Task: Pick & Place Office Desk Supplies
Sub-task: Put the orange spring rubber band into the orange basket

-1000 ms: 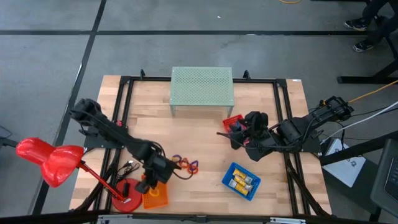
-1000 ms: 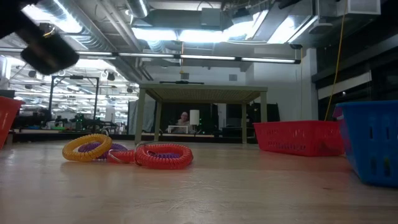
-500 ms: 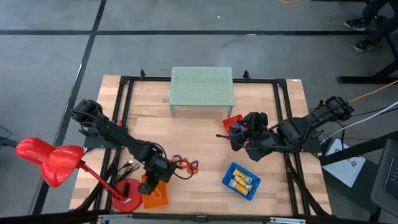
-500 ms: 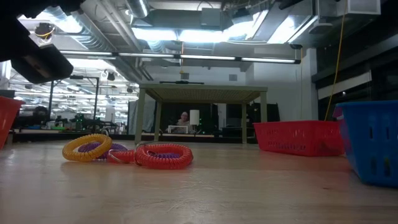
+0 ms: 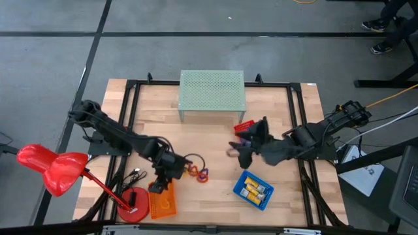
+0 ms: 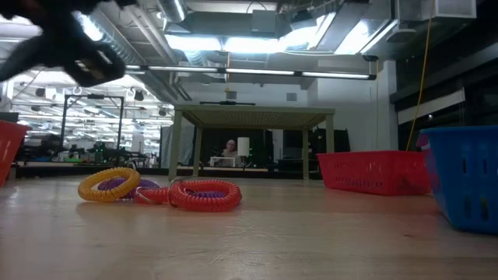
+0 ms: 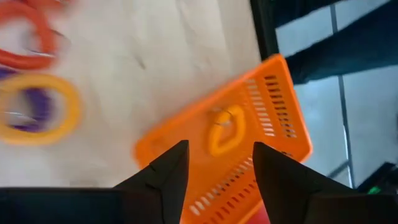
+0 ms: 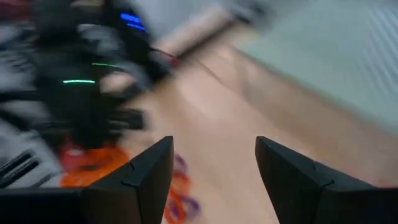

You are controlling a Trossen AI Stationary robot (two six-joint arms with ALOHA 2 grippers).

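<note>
Pale wooden tabletop (image 5: 215,130) on grey floor, ceiling-lit workshop behind.

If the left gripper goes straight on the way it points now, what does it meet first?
Probably the orange ring lying in the orange basket. The open left gripper points straight at it, though the depth is unclear.

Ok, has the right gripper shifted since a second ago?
Yes. In the high view the right gripper has swung away from the red basket toward the table's middle, nearer the coil rings.
</note>
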